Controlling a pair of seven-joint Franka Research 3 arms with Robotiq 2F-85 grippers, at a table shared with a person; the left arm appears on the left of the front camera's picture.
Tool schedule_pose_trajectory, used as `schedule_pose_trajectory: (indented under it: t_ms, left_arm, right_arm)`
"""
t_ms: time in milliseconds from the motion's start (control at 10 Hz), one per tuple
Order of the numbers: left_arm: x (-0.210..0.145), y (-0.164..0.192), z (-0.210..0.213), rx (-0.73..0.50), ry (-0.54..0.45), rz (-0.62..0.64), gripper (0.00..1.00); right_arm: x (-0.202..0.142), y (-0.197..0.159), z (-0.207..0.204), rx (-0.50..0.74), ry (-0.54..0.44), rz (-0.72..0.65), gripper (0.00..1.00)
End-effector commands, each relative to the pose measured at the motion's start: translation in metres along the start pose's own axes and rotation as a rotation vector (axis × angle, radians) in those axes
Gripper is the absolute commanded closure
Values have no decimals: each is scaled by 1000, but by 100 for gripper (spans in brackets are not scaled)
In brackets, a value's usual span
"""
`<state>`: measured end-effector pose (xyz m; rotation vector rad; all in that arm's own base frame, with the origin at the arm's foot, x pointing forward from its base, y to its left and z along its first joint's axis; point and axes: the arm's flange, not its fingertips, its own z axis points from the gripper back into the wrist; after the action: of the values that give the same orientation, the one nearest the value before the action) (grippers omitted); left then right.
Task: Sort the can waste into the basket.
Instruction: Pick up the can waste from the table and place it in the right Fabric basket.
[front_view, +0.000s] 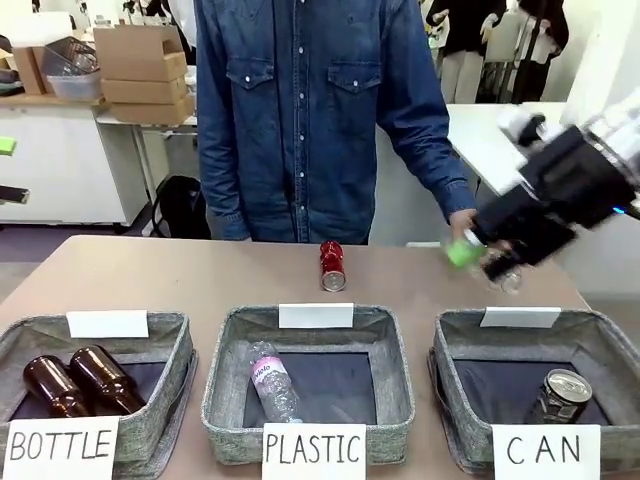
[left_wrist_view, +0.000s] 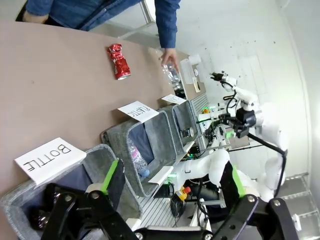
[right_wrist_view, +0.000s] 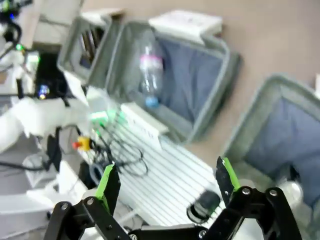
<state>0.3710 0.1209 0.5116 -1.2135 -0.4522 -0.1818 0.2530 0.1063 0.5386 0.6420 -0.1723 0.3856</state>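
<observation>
The left fingers (left_wrist_view: 111, 176) and right fingers (right_wrist_view: 226, 176) stand wide apart, holding nothing. The red can (front_view: 332, 266) lies on the bench (front_view: 150, 275). The dark can (front_view: 563, 393) sits inside the CAN basket (front_view: 610, 350).

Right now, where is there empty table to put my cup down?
The bare table behind the BOTTLE basket, left of the red can, is free. Crowded behind the CAN basket: a person's hand and the right tool sit there.
</observation>
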Motion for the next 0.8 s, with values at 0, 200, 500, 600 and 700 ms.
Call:
schedule_pose_trajectory:
  t_ms: [0, 200, 500, 600, 700]
  left_arm:
    - [-1, -2, 2, -9, 9, -20, 0]
    - [-1, -2, 2, -9, 9, -20, 0]
    - [-1, -2, 2, -9, 9, -20, 0]
    - [-1, -2, 2, -9, 9, -20, 0]
    - [-1, -2, 2, -9, 9, -20, 0]
  right_arm:
    - [-54, -8, 29, -57, 61, 15, 0]
    - [-74, -22, 33, -56, 51, -18, 0]
    - [-56, -9, 44, -59, 75, 11, 0]
    - [-56, -9, 44, -59, 75, 11, 0]
    - [-58, -11, 49, -64, 57, -2, 0]
